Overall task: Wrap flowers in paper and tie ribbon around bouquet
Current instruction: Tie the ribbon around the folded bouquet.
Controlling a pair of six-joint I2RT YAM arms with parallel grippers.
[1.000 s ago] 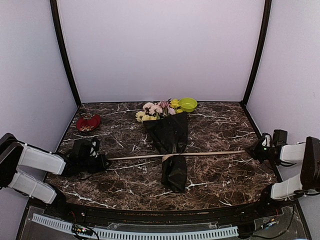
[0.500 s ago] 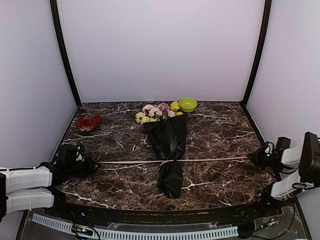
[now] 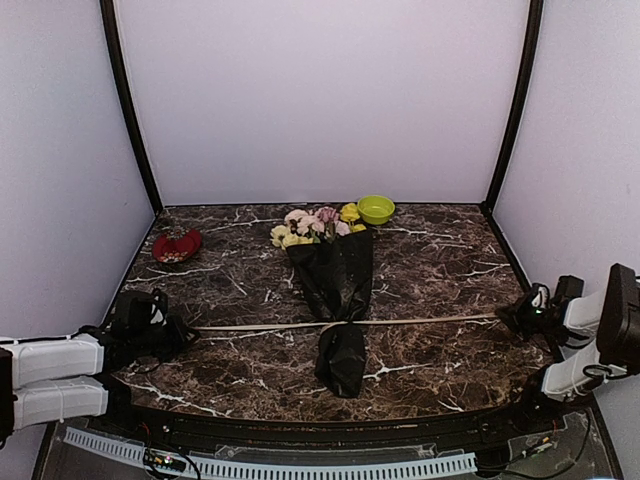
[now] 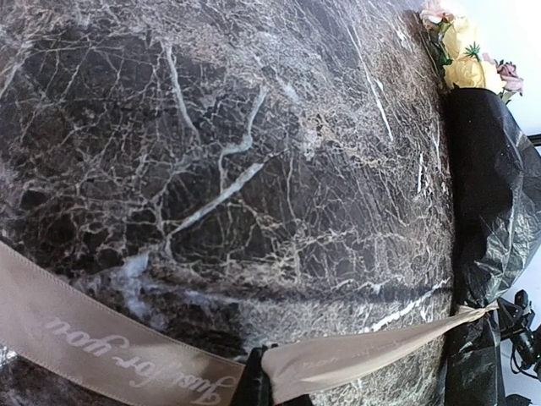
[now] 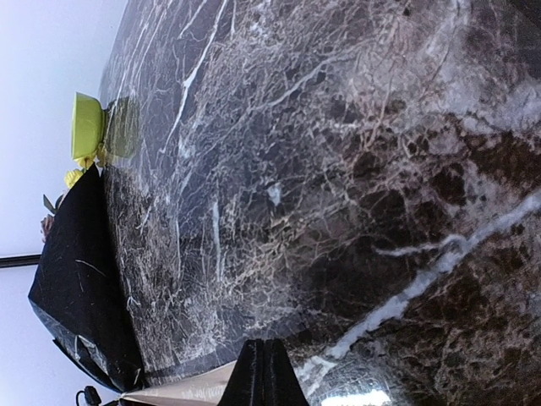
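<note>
The left hand (image 3: 188, 328) and right hand (image 3: 505, 320), each clenched on one end of the ribbon (image 3: 420, 321), would do best to pull outward evenly and low over the surface (image 3: 450, 260), so the knot (image 3: 337, 323) cinches without dragging the bouquet (image 3: 340, 270) sideways. The bouquet lies midway between them, well apart from both, flowers (image 3: 315, 222) toward the far wall (image 3: 320, 100), the ribbon taut across its narrowed waist.

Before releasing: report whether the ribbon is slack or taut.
Taut: the ribbon runs straight from left gripper through the cinched bouquet to right gripper.
</note>
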